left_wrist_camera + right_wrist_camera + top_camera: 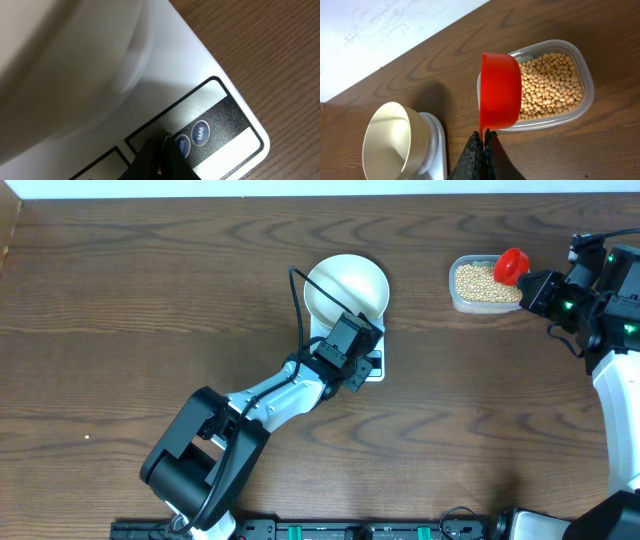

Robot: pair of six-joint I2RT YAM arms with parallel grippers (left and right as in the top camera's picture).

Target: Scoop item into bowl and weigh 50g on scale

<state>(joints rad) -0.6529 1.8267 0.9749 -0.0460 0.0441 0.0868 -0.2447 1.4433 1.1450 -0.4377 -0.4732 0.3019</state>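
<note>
Right tool [484, 137] clenched on red scoop [500, 90] over clear tub [585, 75] of beans [550, 85] near desk's [120, 300] far-right corner, bowl [347, 288] on scale [165, 75] well to its left, left tool [162, 150] clenched at buttons [192, 139]

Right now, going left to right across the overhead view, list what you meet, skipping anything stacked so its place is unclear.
white bowl → clear tub of beans → red scoop → right gripper
</note>
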